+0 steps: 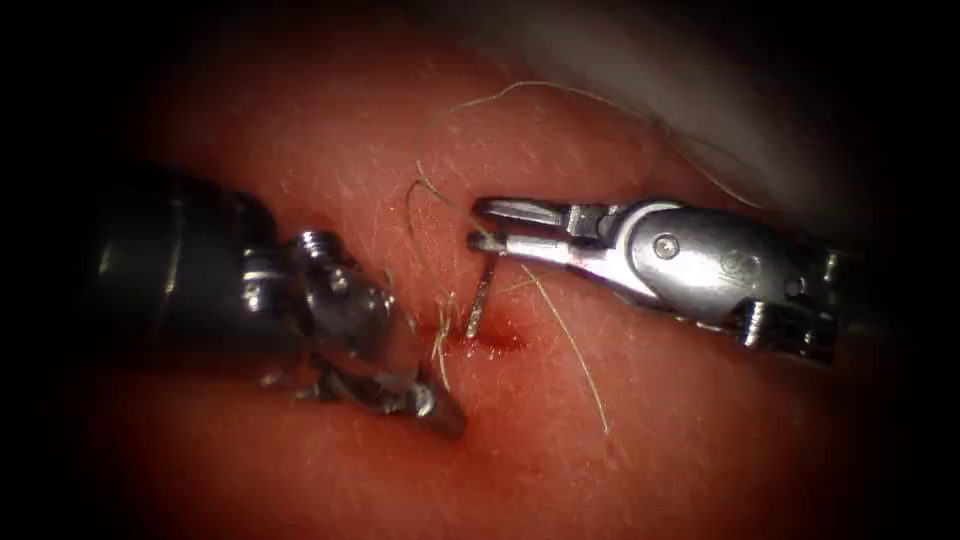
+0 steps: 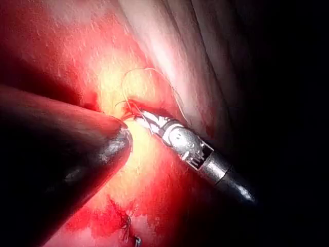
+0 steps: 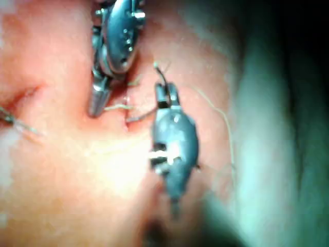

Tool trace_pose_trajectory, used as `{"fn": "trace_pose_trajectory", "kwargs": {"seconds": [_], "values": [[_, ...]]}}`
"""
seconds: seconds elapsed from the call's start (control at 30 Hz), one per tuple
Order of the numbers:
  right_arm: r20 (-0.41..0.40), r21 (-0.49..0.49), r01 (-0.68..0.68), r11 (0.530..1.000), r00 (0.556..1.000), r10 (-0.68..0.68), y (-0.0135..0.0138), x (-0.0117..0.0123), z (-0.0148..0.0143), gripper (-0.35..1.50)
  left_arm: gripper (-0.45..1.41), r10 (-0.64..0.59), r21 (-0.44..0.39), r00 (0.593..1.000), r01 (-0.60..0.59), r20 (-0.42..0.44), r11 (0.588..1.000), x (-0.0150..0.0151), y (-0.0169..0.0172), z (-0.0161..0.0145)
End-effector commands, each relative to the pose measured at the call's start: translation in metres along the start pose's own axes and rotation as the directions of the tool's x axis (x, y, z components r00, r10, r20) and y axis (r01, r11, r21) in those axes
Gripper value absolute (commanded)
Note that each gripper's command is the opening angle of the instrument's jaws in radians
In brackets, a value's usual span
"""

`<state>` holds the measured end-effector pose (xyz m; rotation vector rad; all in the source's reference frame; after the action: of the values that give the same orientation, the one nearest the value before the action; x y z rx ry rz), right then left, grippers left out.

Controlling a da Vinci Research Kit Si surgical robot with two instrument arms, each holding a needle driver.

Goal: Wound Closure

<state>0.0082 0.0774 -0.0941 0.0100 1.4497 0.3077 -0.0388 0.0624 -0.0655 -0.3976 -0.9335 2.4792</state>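
The cut (image 1: pixel 497 341) is a small red slit in the tissue (image 1: pixel 640 440). The needle (image 1: pixel 481 297) stands steeply, its lower end in the tissue at the cut's left edge. The right tool (image 1: pixel 487 226) comes in from the right and is open around the needle's upper end; it also shows in the left wrist view (image 2: pixel 141 119) and the right wrist view (image 3: pixel 165 92). The left tool (image 1: pixel 438 404) lies left of the cut, jaws shut and holding nothing, its tip resting on the tissue (image 3: pixel 97 104). Pale thread (image 1: pixel 572 350) trails from the needle across the tissue.
More thread (image 1: pixel 520 90) loops over the far tissue toward a pale fold (image 1: pixel 720 90) at the back right. Frayed thread ends (image 1: pixel 441 345) sit just left of the cut. Red fluid (image 2: pixel 110 218) stains the tissue around an earlier stitch.
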Motion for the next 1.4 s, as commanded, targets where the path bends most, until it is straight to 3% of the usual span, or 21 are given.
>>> {"fn": "trace_pose_trajectory", "kwargs": {"seconds": [0.03, 0.47, 0.93, 1.4], "values": [[0.0, 0.012, 0.017, 1.0, 1.0, -0.017, 0.0003, -0.0003, 0.0007, -0.35, -0.35, 0.001, -0.001, 1.0, -0.001, 0.001, 1.0, 0.0002, 0.0, 0.0006], [0.004, 0.077, 0.052, 0.996, 0.999, -0.052, 0.0004, -0.0002, 0.0007, -0.35, -0.35, -0.003, 0.0, 1.0, 0.003, -0.004, 1.0, 0.0001, -0.0003, 0.001], [0.025, 0.075, -0.21, 0.975, 0.978, 0.208, 0.0007, -0.0001, 0.0005, -0.35, -0.35, -0.02, 0.015, 1.0, 0.02, -0.001, 1.0, -0.0013, -0.0014, 0.002], [0.04, -0.054, -0.227, 0.972, 0.973, 0.229, 0.0014, 0.0004, 0.0005, -0.35, -0.35, -0.026, 0.013, 1.0, 0.026, -0.003, 1.0, -0.0007, 0.0, 0.0022]]}}
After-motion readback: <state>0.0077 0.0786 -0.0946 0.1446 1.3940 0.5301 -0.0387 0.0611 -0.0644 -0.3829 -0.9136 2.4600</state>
